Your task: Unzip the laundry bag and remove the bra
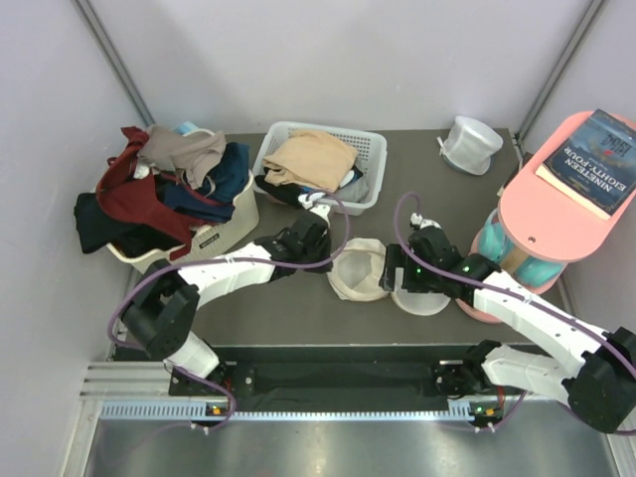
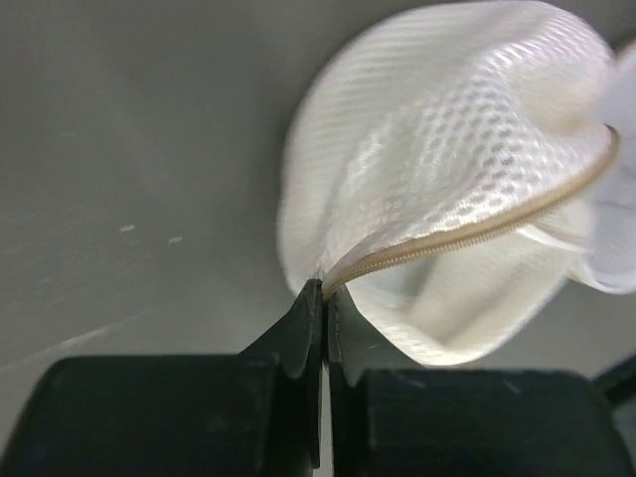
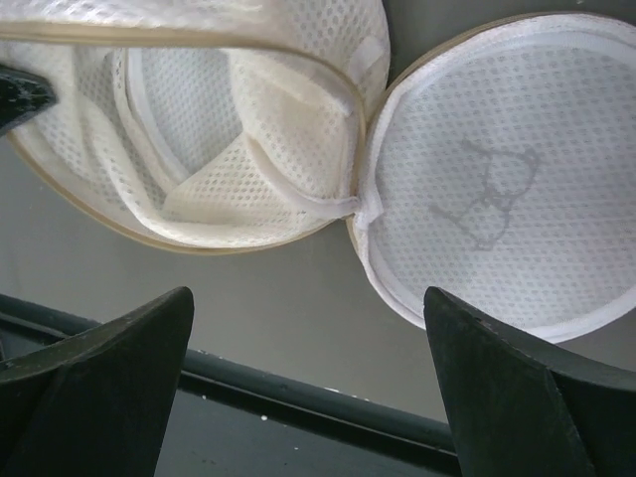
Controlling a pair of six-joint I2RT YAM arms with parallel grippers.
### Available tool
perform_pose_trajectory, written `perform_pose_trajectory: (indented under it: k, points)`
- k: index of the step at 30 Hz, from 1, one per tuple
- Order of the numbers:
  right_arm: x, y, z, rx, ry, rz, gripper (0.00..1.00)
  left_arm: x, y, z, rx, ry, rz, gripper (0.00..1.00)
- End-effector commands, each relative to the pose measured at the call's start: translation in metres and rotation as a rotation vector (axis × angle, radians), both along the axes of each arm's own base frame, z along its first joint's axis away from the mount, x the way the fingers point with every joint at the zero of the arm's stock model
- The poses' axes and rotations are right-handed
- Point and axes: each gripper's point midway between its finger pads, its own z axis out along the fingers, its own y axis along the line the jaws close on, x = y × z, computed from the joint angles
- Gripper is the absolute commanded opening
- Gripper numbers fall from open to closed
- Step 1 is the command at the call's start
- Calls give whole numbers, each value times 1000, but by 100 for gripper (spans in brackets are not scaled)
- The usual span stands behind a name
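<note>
Both reach inward, low: left fingers point(image 2: 298, 343) clamped on laundry bag point(image 2: 447, 169), seemingly zipper end point(image 2: 333, 281); right fingers point(image 3: 109, 383) spread.

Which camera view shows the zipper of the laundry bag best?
The left wrist view: the zipper runs close up from the shut left gripper. The right wrist view shows it as a tan rim; the top view, barely.

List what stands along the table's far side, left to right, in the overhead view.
Beige tub heaped with clothes, white slotted plastic basket, whitish-grey round mesh pouch, pink oval stand carrying a dark blue book.
</note>
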Motion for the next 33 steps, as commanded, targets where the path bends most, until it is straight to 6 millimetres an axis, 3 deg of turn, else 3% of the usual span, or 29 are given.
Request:
perform_pose_trajectory:
  k: [1, 4, 10, 15, 16, 21, 27, 33]
  points:
    - [17, 0, 10, -24, -23, -64, 97, 18, 56, 23, 78, -55, 182, 0]
    - [21, -4, 2, -50, 1, -93, 96, 8, 82, 30, 69, -60, 212, 0]
    - [26, -19, -27, -115, 71, -136, 94, -12, 110, 25, 107, -34, 253, 0]
    - [36, -11, -51, -137, 109, -99, 87, -16, 113, 21, 78, -22, 247, 0]
    - [42, -10, -49, -146, 104, -100, 79, -16, 115, 20, 81, -19, 253, 0]
    - [54, -24, -70, -260, 147, -135, 69, -20, 116, 17, 72, -8, 261, 0]
    - [60, -30, -82, -263, 158, -142, 61, -21, 118, 19, 65, -24, 264, 0]
    - [59, -29, -89, -279, 193, -100, 11, -22, 114, 15, 55, -16, 242, 0]
